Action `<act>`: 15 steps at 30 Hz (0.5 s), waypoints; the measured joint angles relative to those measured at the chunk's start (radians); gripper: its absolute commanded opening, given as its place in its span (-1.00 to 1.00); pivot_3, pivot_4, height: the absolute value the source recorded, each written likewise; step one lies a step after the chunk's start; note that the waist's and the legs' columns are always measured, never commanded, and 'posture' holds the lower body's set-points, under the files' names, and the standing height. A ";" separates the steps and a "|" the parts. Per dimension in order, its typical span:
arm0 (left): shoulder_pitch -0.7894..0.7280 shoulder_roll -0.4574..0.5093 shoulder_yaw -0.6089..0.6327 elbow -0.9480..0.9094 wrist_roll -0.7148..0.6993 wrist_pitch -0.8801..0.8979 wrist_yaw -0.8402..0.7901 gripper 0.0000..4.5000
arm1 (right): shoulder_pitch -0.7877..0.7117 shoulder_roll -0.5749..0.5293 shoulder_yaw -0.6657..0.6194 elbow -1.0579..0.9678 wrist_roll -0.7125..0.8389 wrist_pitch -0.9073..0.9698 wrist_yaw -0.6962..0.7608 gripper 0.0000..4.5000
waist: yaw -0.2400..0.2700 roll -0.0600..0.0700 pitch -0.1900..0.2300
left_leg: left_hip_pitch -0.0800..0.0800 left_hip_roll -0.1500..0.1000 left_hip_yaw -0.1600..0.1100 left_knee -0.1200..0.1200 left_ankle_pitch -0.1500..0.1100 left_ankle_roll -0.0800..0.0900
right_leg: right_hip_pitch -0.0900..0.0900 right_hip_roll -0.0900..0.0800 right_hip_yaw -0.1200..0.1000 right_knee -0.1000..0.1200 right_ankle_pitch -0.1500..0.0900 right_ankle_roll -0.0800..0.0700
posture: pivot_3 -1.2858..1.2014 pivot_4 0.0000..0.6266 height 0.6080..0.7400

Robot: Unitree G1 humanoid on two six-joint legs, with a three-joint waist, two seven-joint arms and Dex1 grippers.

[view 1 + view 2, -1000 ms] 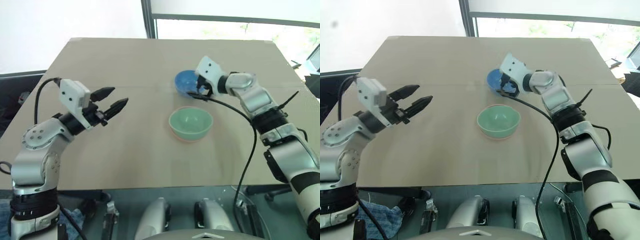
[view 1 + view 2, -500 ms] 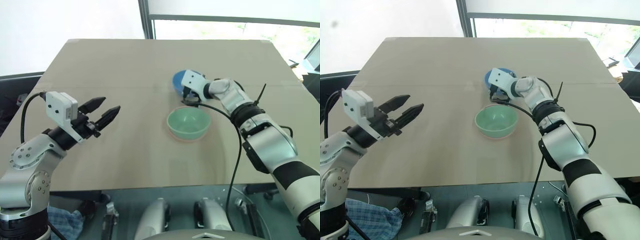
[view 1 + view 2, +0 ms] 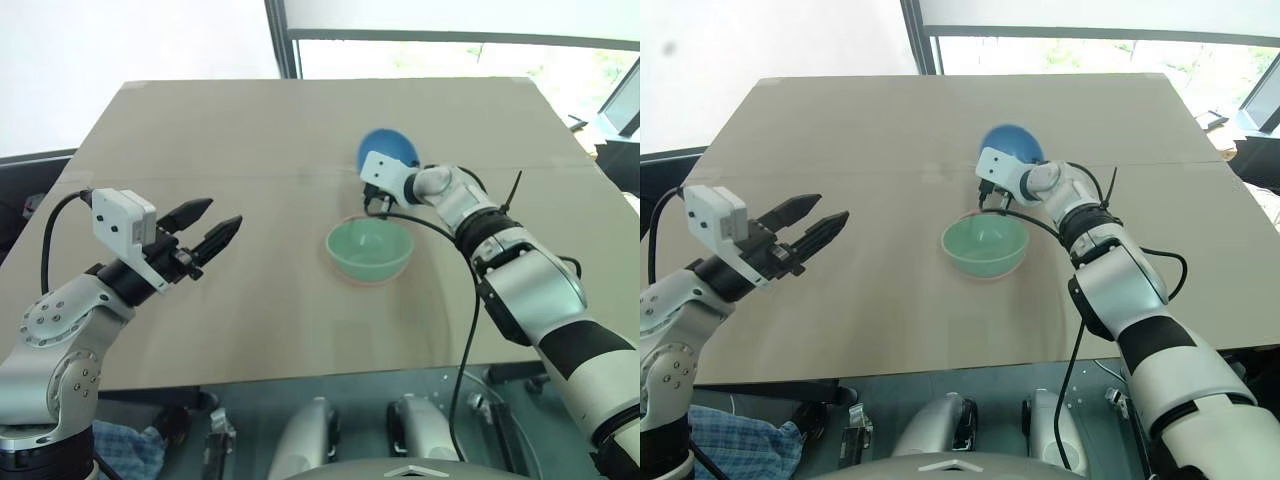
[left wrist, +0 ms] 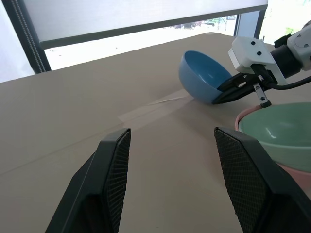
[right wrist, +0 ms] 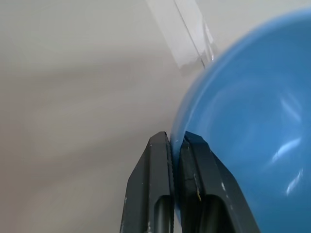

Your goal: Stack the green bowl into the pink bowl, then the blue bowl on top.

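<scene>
On the tan desk (image 3: pixel 250 330), the green bowl (image 3: pixel 369 249) already sits nested inside the pink bowl (image 4: pixel 244 116), whose salmon rim shows as a thin band around and beneath the green one. This pair rests near the middle of the desk, a little toward the robot's right. Just beyond it, farther from the robot, the blue bowl (image 3: pixel 388 150) is tipped up on its side, its open mouth turned toward the right arm and its rounded outside facing the far side of the desk. The right gripper (image 5: pixel 176 145) has its two black fingers pinched tight on the near rim of the blue bowl, one finger outside the wall and the other inside, as the right wrist view shows plainly. In the left wrist view, the lower edge of the blue bowl lies close to the desk next to a strip of clear tape (image 4: pixel 155 104), but whether it touches the surface cannot be told. The blue bowl stands apart from the stacked pair, with a narrow stretch of desk between them. The left gripper (image 3: pixel 213 228) hangs in the air above the left part of the desk, well apart from all three bowls, pointing across toward them with its fingers (image 4: pixel 114 160) spread moderately wide and nothing between them.
</scene>
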 measured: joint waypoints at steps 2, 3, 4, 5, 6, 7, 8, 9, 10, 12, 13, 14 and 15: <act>-0.009 0.000 -0.005 0.000 0.000 0.000 0.000 0.29 | 0.000 0.000 -0.002 0.000 -0.001 -0.001 0.000 -0.95 | 0.001 0.000 0.000 | 0.000 0.000 0.000 -0.001 0.000 0.000 | 0.000 0.000 0.000 0.000 0.000 0.000 | 0.03 -0.52 1.00; -0.015 0.000 -0.006 0.001 0.000 0.000 -0.001 0.29 | 0.000 0.000 -0.002 0.000 -0.002 -0.004 -0.001 -0.95 | 0.001 0.000 0.000 | 0.000 0.000 0.000 -0.001 0.000 0.000 | 0.000 0.000 0.000 0.000 0.000 0.000 | 0.03 -0.52 1.00; -0.020 0.000 -0.008 0.002 0.000 0.000 -0.002 0.29 | 0.000 -0.001 -0.002 0.000 -0.003 -0.007 -0.001 -0.95 | 0.001 0.000 0.000 | 0.000 0.000 0.000 -0.001 0.000 0.000 | 0.000 0.000 0.000 0.000 0.000 0.000 | 0.03 -0.52 1.00; -0.025 0.000 -0.013 0.004 0.000 0.000 -0.004 0.29 | 0.000 -0.004 -0.005 0.000 -0.003 -0.015 -0.002 -0.95 | 0.001 0.000 0.000 | 0.000 0.000 0.000 -0.001 0.000 0.000 | 0.000 0.000 0.000 0.000 0.000 0.000 | 0.03 -0.52 1.00; -0.030 0.000 -0.016 0.008 0.000 0.000 -0.008 0.29 | 0.000 -0.009 -0.011 -0.002 -0.003 -0.020 -0.002 -0.95 | 0.002 0.000 0.000 | 0.000 0.000 0.000 -0.001 0.000 0.000 | 0.000 0.000 0.000 -0.001 0.000 0.000 | 0.03 -0.52 1.00; -0.035 0.000 -0.017 0.012 0.000 0.000 -0.011 0.29 | -0.002 -0.017 -0.016 -0.003 -0.003 -0.025 -0.002 -0.95 | 0.002 0.000 0.000 | 0.000 0.000 0.000 -0.001 0.000 0.000 | 0.000 0.000 0.000 -0.001 0.000 0.000 | 0.03 -0.52 1.00; -0.039 0.002 -0.021 0.017 0.000 0.000 -0.015 0.29 | -0.006 -0.029 -0.022 -0.005 -0.003 -0.030 0.002 -0.95 | 0.001 0.000 0.000 | 0.000 0.000 0.000 -0.002 0.000 0.000 | 0.000 0.000 0.000 -0.001 0.000 0.000 | 0.03 -0.52 1.00; -0.046 0.005 -0.032 0.027 0.001 -0.001 -0.025 0.29 | -0.010 -0.048 -0.029 -0.019 -0.002 -0.036 0.016 -0.95 | 0.002 0.000 0.000 | 0.000 0.000 0.000 -0.002 0.000 0.000 | -0.001 0.000 0.000 -0.001 0.000 0.000 | 0.03 -0.52 1.00; -0.053 0.006 -0.041 0.036 0.001 -0.001 -0.032 0.29 | -0.015 -0.060 -0.035 -0.032 0.000 -0.037 0.028 -0.95 | 0.002 0.001 0.000 | 0.000 0.000 0.000 -0.002 0.000 0.000 | -0.001 0.000 0.000 -0.001 0.000 0.000 | 0.03 -0.52 1.00; -0.085 0.012 -0.070 0.060 0.002 -0.003 -0.057 0.29 | -0.020 -0.103 -0.040 -0.112 0.008 -0.040 0.090 -0.95 | 0.002 0.001 0.001 | -0.001 0.000 0.000 -0.002 0.000 0.000 | -0.001 0.000 0.000 -0.001 0.000 0.000 | 0.03 -0.52 1.00; -0.094 0.016 -0.077 0.067 0.002 -0.005 -0.064 0.29 | -0.020 -0.116 -0.041 -0.139 0.012 -0.042 0.110 -0.95 | 0.002 0.001 0.001 | -0.001 0.000 0.000 -0.002 0.000 0.000 | -0.001 0.000 0.000 -0.001 0.000 0.000 | 0.03 -0.52 1.00; -0.116 0.023 -0.093 0.084 0.004 -0.009 -0.081 0.29 | -0.010 -0.144 -0.042 -0.210 0.022 -0.038 0.157 -0.95 | 0.003 0.001 0.001 | -0.001 0.000 0.000 -0.003 0.000 0.000 | -0.001 0.000 0.000 -0.001 0.000 0.000 | 0.03 -0.52 1.00; -0.133 0.028 -0.102 0.099 0.005 -0.012 -0.095 0.29 | 0.001 -0.167 -0.044 -0.277 0.032 -0.033 0.195 -0.95 | 0.004 0.001 0.001 | -0.001 0.000 0.000 -0.003 0.000 0.000 | -0.001 0.000 0.000 -0.002 0.000 0.000 | 0.03 -0.52 1.00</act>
